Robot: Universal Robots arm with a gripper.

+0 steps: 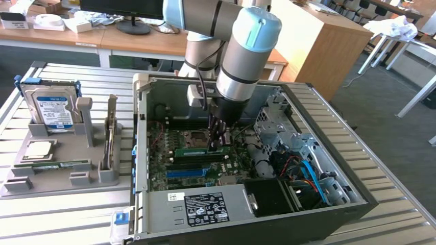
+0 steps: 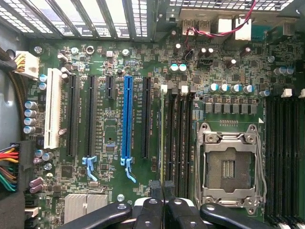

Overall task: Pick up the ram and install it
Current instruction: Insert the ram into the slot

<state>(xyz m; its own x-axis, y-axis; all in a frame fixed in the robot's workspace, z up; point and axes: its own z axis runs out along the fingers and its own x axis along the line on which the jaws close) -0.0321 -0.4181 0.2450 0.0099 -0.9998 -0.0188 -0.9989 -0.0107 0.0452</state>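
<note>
The ram point(image 1: 201, 151) is a thin green stick standing on edge in a memory slot of the motherboard, inside the open computer case point(image 1: 354, 191). In the wrist view the ram point(image 2: 164, 124) shows edge-on as a narrow green line beside the black empty slots. My gripper point(image 1: 218, 144) reaches straight down into the case over the stick's end toward the exterior view's right. Its black fingertips point(image 2: 156, 188) are pressed together, the gripper point(image 2: 163, 188) is shut, and nothing shows between them. Whether the tips touch the ram's top edge I cannot tell.
A grey holder point(image 1: 17, 185) at the exterior view's left carries a blue-labelled hard drive point(image 1: 51, 109), a processor chip point(image 1: 38, 149) and another green stick point(image 1: 54, 165) lying flat. Near the ram are the CPU socket point(image 2: 231, 164), a blue expansion slot point(image 2: 127, 119), cables point(image 1: 310, 171) and the power supply point(image 1: 204, 206).
</note>
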